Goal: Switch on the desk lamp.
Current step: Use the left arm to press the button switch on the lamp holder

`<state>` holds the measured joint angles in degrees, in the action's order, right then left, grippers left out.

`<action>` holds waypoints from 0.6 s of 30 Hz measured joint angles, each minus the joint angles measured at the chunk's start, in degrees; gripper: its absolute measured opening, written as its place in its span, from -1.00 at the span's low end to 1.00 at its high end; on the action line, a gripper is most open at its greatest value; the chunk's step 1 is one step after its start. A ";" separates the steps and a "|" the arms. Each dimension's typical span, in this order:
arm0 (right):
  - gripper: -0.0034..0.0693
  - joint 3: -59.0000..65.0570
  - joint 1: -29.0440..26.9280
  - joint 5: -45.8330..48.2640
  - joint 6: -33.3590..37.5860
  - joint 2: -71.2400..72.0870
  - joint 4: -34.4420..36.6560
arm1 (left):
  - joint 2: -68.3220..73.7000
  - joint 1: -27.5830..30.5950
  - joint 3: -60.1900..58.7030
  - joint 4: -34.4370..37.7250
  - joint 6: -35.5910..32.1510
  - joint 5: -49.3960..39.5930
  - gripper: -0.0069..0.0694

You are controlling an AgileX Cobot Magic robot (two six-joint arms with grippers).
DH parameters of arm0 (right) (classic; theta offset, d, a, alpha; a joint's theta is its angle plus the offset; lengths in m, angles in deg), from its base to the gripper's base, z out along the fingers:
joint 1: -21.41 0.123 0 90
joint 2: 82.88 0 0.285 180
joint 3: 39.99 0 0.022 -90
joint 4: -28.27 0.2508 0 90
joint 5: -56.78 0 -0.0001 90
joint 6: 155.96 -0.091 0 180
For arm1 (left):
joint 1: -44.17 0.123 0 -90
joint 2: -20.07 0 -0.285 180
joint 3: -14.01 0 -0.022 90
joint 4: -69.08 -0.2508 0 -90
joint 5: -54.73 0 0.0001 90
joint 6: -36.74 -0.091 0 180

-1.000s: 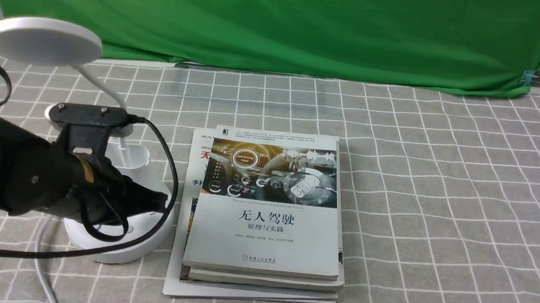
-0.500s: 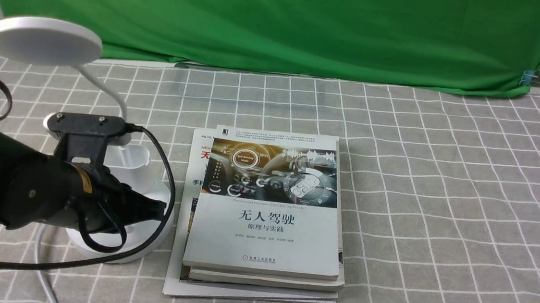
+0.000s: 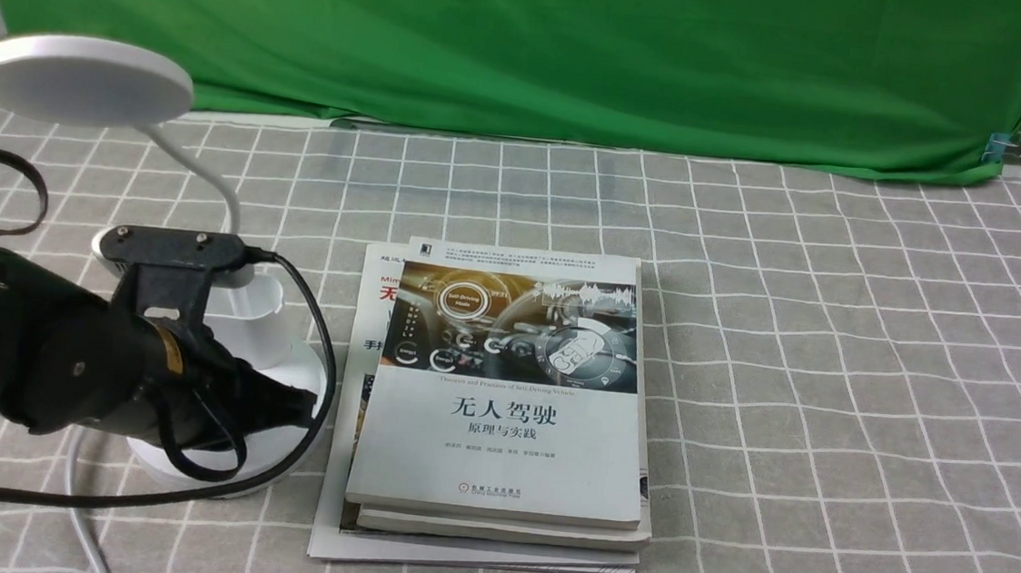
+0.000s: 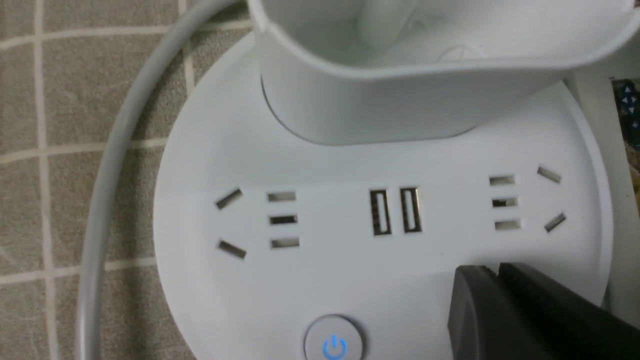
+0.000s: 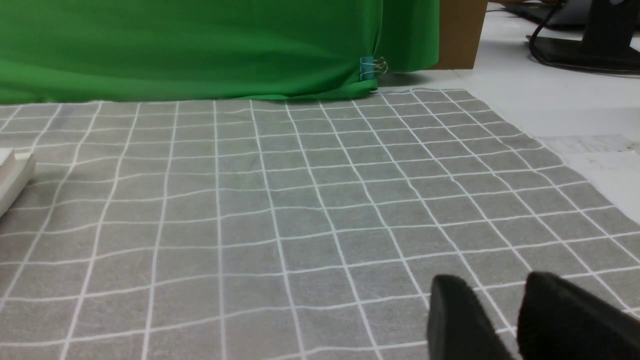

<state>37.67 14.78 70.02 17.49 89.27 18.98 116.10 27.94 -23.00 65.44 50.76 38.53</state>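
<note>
The left gripper's fingers (image 4: 475,300) are closed together, holding nothing; I cannot tell whether they touch the desk lamp (image 3: 83,82). Its round base (image 4: 400,280) lies beneath them, the power button (image 4: 333,344) beside the tips. The cup holder (image 4: 360,105) stands farther off.

One lamp (image 3: 82,82) and several stacked books (image 3: 502,395).

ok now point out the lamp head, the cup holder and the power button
lamp head (image 3: 80,81): front view, underside of the disc
cup holder (image 4: 380,107): left wrist view, outer wall
power button (image 4: 320,332): left wrist view, button face
</note>
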 joint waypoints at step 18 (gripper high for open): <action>-0.23 0.00 0.00 0.00 0.00 0.00 0.00 | -5.07 0.00 -0.59 -0.04 -0.37 -4.07 -0.77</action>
<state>37.67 14.78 70.02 17.49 89.27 18.98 111.03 27.94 -23.60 65.40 50.40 34.46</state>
